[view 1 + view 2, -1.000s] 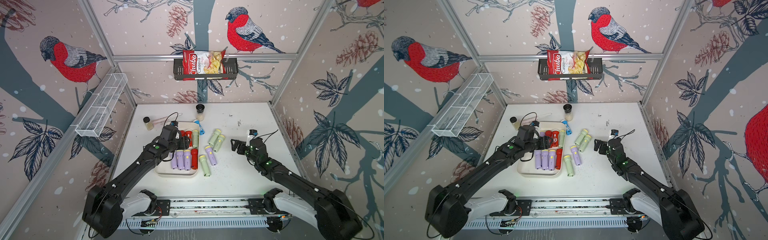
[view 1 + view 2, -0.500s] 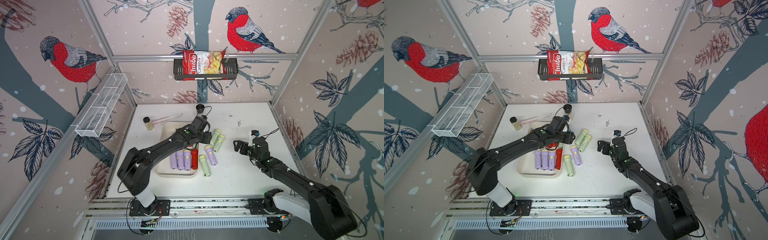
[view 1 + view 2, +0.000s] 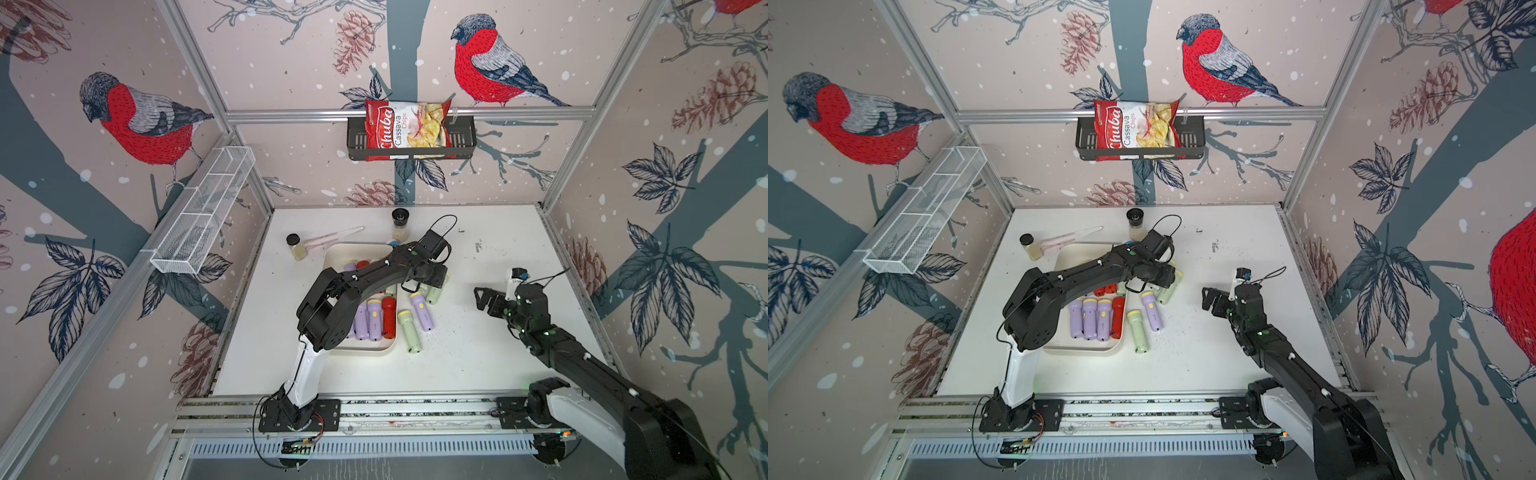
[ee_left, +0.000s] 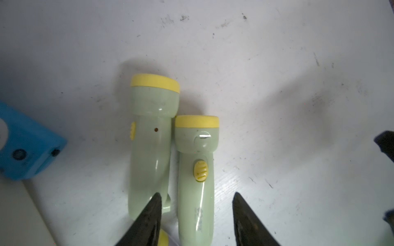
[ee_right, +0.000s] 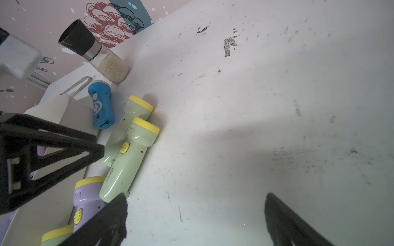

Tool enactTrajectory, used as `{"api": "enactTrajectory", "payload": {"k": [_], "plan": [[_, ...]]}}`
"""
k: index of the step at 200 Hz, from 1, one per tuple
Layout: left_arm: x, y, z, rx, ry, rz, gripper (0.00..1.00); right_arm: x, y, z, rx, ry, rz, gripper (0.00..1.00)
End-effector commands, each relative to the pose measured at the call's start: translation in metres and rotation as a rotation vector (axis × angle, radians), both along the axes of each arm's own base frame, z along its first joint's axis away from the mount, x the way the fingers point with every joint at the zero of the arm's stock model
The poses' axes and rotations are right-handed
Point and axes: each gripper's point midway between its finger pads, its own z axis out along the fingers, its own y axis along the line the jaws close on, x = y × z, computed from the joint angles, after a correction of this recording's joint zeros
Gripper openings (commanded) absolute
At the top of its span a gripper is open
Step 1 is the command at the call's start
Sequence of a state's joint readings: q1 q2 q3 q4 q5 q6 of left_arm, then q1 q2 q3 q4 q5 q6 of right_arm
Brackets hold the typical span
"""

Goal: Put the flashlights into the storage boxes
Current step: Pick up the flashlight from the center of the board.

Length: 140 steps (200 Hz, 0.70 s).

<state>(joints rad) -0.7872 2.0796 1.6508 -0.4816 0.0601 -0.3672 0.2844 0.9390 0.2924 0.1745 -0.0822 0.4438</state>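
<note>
Setting: bird-patterned walls enclose a white table (image 3: 478, 340), scuffed with dark marks.
Tray: a cream storage box (image 3: 365, 352) lies toward the table's left edge, holding lilac and red flashlights side by side.
Progress: partly done, by my reading; about five flashlights are left on the table beside the tray's right rim.
Left gripper (image 4: 196, 213): its fingers hover astride the handle of a pale green flashlight (image 4: 197, 170), one fingertip above its touching twin (image 4: 151, 144); they do not grip it yet.
Right gripper (image 5: 196, 215): spread wide, empty, over bare table toward the right edge.
Other loose flashlights: a blue flashlight (image 5: 101, 106) near the tray's far corner; one lilac (image 3: 420, 309) and one green (image 3: 409, 334) nearer the front.
Look: short, glossy plastic cylinders with wider yellow-rimmed heads and yellow slide switches.
</note>
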Motion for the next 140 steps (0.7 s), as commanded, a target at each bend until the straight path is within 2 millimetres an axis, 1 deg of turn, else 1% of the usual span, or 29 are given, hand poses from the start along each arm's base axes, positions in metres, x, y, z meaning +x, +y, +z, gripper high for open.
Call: {"api": "enactTrajectory", "payload": {"k": [1,20,42,93,140], "plan": [[0.013,0.013,-0.002,0.02,-0.005,0.063,0.54,-0.003,0.0,0.001,0.011,-0.017,0.015,0.99],[0.02,0.023,-0.009,0.022,0.018,0.092,0.54,-0.004,-0.001,0.001,0.023,-0.015,0.017,0.99],[0.022,0.029,-0.02,0.03,0.049,0.101,0.53,-0.005,-0.001,0.0,0.028,-0.011,0.018,0.99],[0.021,0.021,-0.037,0.02,0.094,0.073,0.53,-0.005,-0.001,-0.001,0.037,-0.012,0.023,0.99],[0.025,0.024,-0.054,0.078,0.108,0.075,0.52,-0.006,-0.001,-0.001,0.042,-0.015,0.03,0.99]]}}
